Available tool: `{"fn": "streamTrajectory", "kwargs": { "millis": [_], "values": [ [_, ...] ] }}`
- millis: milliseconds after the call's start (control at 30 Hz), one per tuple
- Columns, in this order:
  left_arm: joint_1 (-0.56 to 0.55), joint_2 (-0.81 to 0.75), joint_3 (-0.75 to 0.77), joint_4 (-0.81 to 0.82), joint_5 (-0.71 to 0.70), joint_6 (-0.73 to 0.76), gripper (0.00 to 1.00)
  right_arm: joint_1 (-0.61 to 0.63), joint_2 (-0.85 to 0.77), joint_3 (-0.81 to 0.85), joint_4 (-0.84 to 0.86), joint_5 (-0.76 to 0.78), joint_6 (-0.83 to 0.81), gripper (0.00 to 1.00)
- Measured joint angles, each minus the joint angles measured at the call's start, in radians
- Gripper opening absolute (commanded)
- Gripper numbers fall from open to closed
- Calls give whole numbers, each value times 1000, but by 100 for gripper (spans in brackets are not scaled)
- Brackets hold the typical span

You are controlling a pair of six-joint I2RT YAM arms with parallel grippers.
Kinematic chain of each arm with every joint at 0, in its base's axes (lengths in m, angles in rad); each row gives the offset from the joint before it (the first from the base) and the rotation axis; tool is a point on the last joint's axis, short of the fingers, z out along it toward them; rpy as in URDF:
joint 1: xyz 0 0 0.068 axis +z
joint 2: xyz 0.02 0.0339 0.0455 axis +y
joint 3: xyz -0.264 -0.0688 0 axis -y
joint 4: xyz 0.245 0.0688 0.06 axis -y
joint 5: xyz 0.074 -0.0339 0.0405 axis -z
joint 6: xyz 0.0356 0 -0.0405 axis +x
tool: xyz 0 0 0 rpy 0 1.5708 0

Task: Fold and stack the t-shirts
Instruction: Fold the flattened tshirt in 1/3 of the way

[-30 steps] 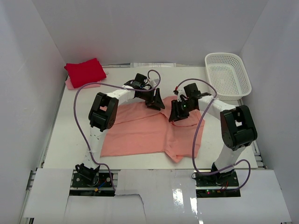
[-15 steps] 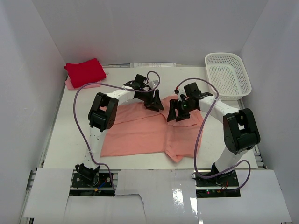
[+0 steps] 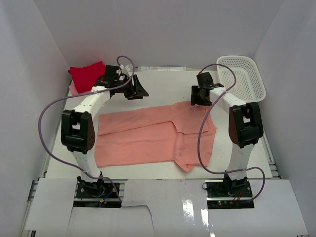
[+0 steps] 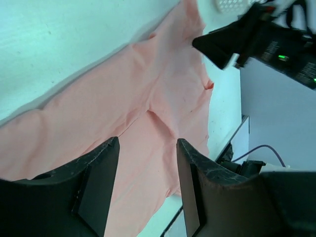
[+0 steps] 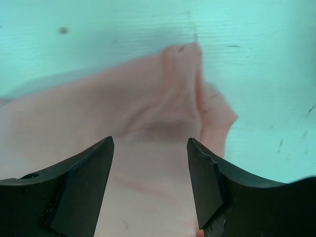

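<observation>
Top external view is showing the left arm going up and away from the salmon-pink shirt [image 3: 153, 136] and the right arm staying low, Ben. A second ago they were sitting low over its middle. What is happening?

Ben: The left one is backing off, and the right one is closing in on the shirt's far edge. The left gripper [image 3: 140, 92] is now hanging over the white table [image 3: 163, 84] near the red shirt [image 3: 86, 75]. The right gripper [image 3: 196, 100] is hanging by the far edge of the big shirt, not far from the white basket [image 3: 245, 102].

Ana: Are they carrying any cloth?

Ben: No. Left wrist view is showing the left fingers [image 4: 98, 187] spread apart with only air between them, and the shirt lying well below. Right wrist view is showing the shirt much closer. Its fingers [image 5: 81, 187] are spread, nothing is pinched, and a little bump of cloth is lying under them.

Ana: Where is the shirt lying now?

Ben: It is lying flat in the middle of the table. Its right part is looking folded over. It is also looking wider and smoother than a second ago, and it is reaching more to the left.

Ana: So is the job getting done?

Ben: Only a bit, I am thinking. One fold is looking finished, but the shirt is still too big. It is needing more folds. After that it is going on the red shirt, which is sitting folded on the pale pink one [image 3: 73, 89] in the far left corner.
</observation>
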Motion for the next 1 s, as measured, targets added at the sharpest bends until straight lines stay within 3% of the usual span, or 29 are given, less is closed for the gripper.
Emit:
{"fn": "streamTrajectory", "kwargs": {
  "millis": [233, 467, 733, 833, 867, 1000],
  "values": [
    [148, -176, -119, -20, 5, 12, 60, -110, 135, 62, -11, 54, -3, 68],
    [426, -100, -327, -38, -40, -10, 60, -146, 156, 127, -6, 50, -7, 64],
    [414, -86, -367, -42, -91, -21, 60, -151, 212, 137, -3, -26, -2, 60],
    [414, -85, -367, -39, -113, -20, 60, -160, 217, 137, 1, -56, -4, 29],
    [415, -85, -367, -37, -121, -20, 60, -166, 218, 137, 1, -67, -2, 12],
    [427, -55, -367, -28, -151, -19, 60, -190, 219, 137, 0, -111, 18, 8]
  ]
}}
